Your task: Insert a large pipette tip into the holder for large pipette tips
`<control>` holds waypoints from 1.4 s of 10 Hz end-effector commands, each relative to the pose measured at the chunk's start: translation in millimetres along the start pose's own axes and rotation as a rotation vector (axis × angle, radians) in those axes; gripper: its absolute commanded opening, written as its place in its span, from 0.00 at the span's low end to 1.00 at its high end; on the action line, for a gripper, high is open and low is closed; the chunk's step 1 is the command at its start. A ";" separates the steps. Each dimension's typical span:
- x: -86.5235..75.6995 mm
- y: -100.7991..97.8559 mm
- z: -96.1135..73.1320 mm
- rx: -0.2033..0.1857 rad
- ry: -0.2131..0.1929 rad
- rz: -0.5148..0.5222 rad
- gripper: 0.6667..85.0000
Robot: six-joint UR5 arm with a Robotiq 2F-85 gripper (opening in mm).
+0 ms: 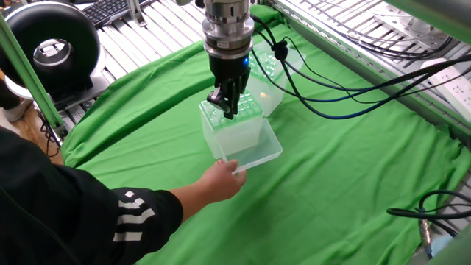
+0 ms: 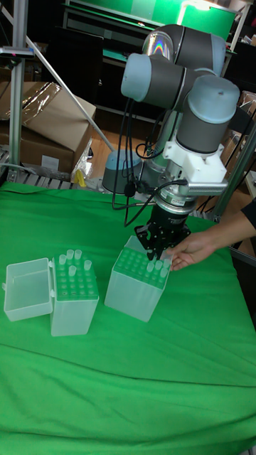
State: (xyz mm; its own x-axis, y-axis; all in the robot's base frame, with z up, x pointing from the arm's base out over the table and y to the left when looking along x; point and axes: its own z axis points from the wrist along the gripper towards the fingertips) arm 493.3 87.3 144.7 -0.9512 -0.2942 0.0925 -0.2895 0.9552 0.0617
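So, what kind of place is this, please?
Probably a robotics lab test bench: a robot arm over a green cloth, pipette tip boxes, loose cables and a keyboard behind.

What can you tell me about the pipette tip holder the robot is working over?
The holder for large pipette tips is a translucent whitish plastic box with a green grid-of-holes top plate. It stands upright on the green cloth, its clear hinged lid folded open. A few clear tips stand in one corner. The robot's hand is right over that corner, and a person's hand touches the lid.
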 end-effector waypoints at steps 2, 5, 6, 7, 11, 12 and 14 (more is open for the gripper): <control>9.9 7.3 -27.3 0.003 0.030 0.033 0.05; 25.1 18.1 -67.4 -0.015 0.093 0.039 0.02; 28.8 18.0 -67.8 -0.014 0.108 0.041 0.02; 31.3 18.0 -68.0 -0.014 0.117 0.045 0.00; 1.2 16.1 -66.2 -0.009 0.001 0.005 0.01; -12.9 13.1 -66.6 0.003 -0.053 0.004 0.01; -18.0 6.5 -67.0 0.028 -0.073 0.004 0.00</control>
State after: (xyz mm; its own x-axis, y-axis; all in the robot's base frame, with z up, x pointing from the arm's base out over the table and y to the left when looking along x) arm 501.6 95.2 208.3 -0.9558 -0.2845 0.0747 -0.2820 0.9585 0.0430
